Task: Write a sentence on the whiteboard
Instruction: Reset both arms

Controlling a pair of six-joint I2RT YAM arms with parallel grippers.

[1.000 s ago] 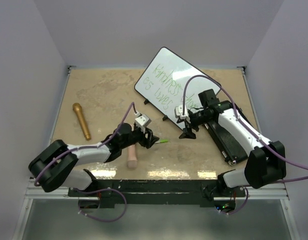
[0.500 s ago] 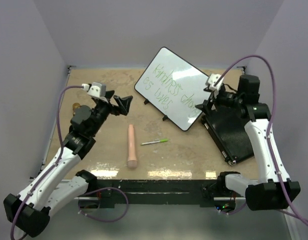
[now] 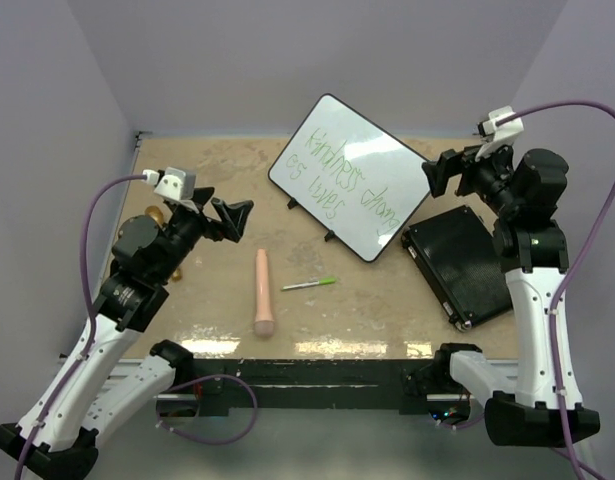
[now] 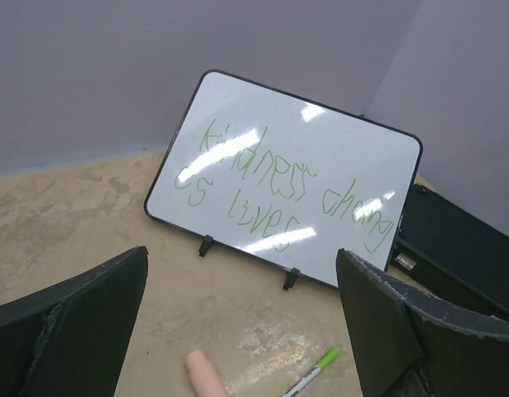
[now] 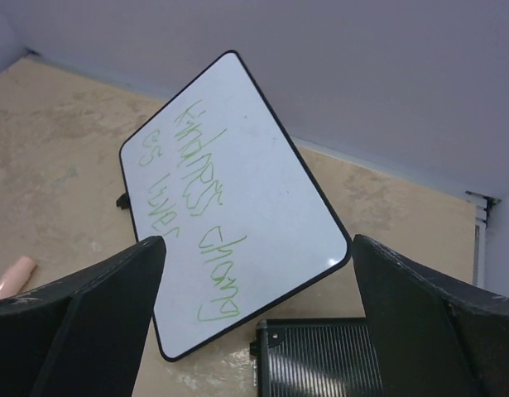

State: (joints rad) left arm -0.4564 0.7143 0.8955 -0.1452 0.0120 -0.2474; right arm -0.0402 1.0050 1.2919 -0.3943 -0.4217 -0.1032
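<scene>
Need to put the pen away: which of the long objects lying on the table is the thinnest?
The green-tipped marker, lying just right of the much thicker peach cylinder; the gold stick at far left is mostly hidden.

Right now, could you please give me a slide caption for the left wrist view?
Open left gripper faces the whiteboard bearing the green sentence, a green-capped marker lying before it.

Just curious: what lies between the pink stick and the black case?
A thin green-capped marker lies there on the table, close beside the pink stick and well short of the black case. The top view shows it.
</scene>
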